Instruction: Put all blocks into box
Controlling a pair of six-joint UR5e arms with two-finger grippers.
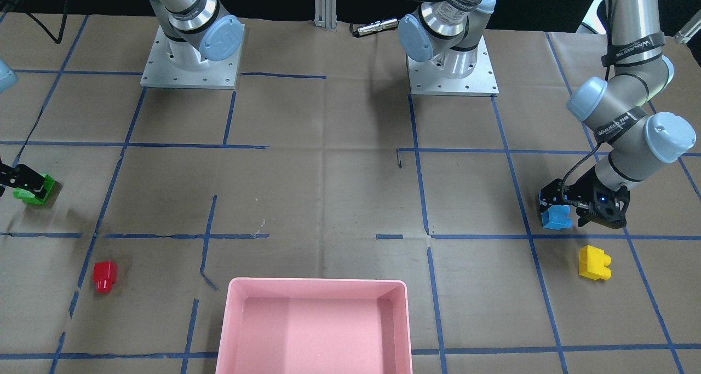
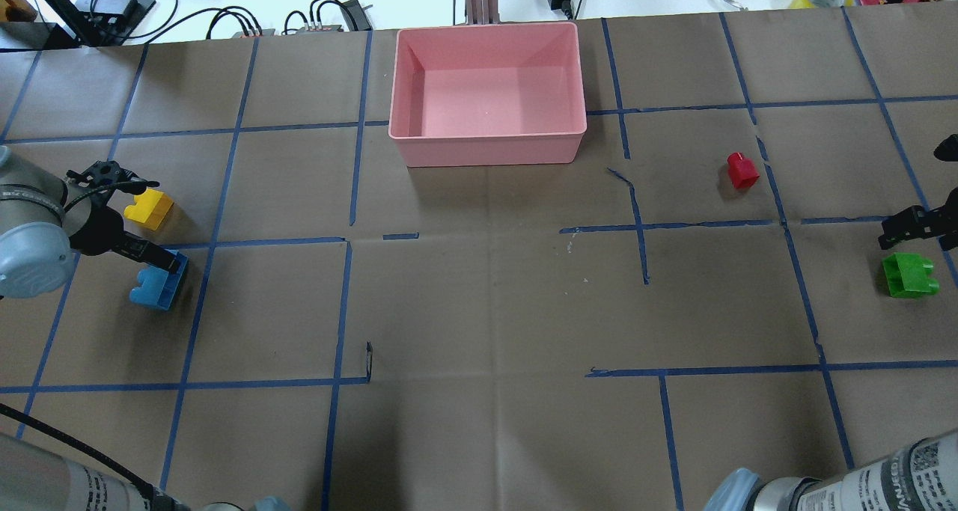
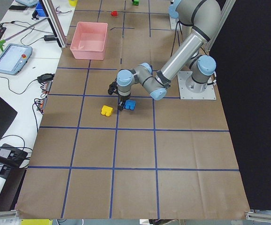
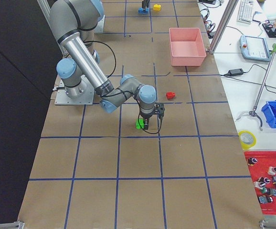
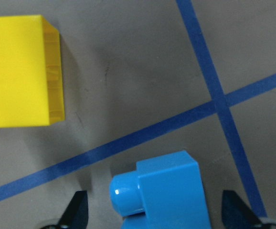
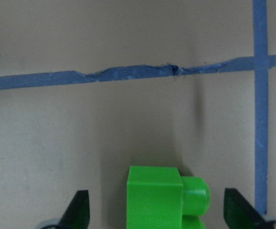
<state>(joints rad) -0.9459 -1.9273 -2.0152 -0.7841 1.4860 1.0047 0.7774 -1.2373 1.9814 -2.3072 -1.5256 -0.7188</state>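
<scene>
The pink box (image 1: 317, 281) sat at the bottom centre of the front-facing view, and all four blocks lay outside it on the brown bench (image 1: 328, 188). The red block (image 1: 104, 276) rested at the lower left, well apart from the box. The green block (image 1: 35, 190) lay at the far left edge, and the yellow block (image 1: 594, 262) at the lower right. The blue block (image 1: 557, 217) was just above the yellow one. In the wrist view, the left claw (image 5: 157, 212) was spread wide around the blue block, with a gap showing on either side. The right claw (image 6: 158, 212) was likewise spread, straddling the green block without touching its sides. Blue tape lines (image 1: 421, 188) crossed the bench.
</scene>
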